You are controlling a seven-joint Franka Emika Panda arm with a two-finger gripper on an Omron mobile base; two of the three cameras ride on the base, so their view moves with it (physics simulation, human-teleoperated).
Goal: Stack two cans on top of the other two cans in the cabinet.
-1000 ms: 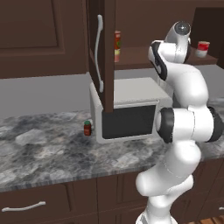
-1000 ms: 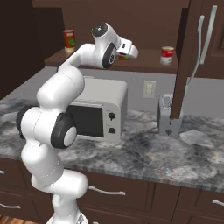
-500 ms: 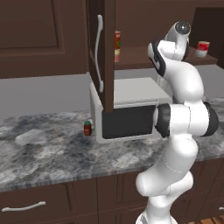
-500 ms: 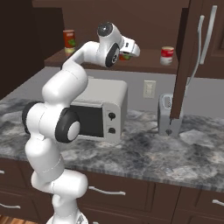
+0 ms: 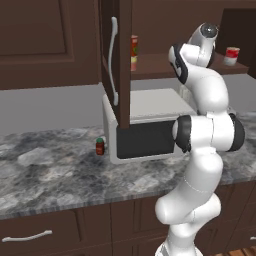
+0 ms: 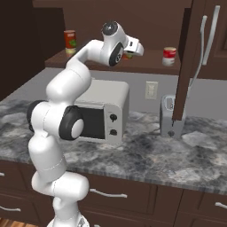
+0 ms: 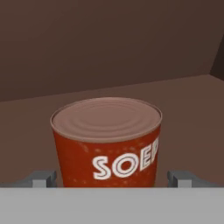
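Observation:
A red-orange can (image 7: 107, 140) with a pale top and white lettering stands upright on the brown cabinet shelf (image 7: 188, 100). My gripper (image 7: 113, 179) is open, with one fingertip (image 7: 43, 178) on each side of the can's base. From the right base view the gripper (image 6: 135, 48) reaches into the open cabinet above the shelf (image 6: 148, 64). A yellow-and-red can (image 6: 70, 42) (image 5: 134, 52) stands at one end of the shelf. A red can with a white band (image 6: 169, 56) (image 5: 231, 56) stands at the other end.
The cabinet door (image 5: 124, 65) (image 6: 188, 57) hangs open with its white handle (image 5: 114, 60). Below the shelf sits a white microwave (image 5: 145, 132) (image 6: 104, 111) on the grey stone counter (image 5: 50, 175). A small red green-capped bottle (image 5: 100, 146) and a grey toaster (image 6: 170, 117) flank it.
The arm's elbow has shifted a little to the left in the left base view while the hand stayed at the shelf. The cans on the shelf have not moved.

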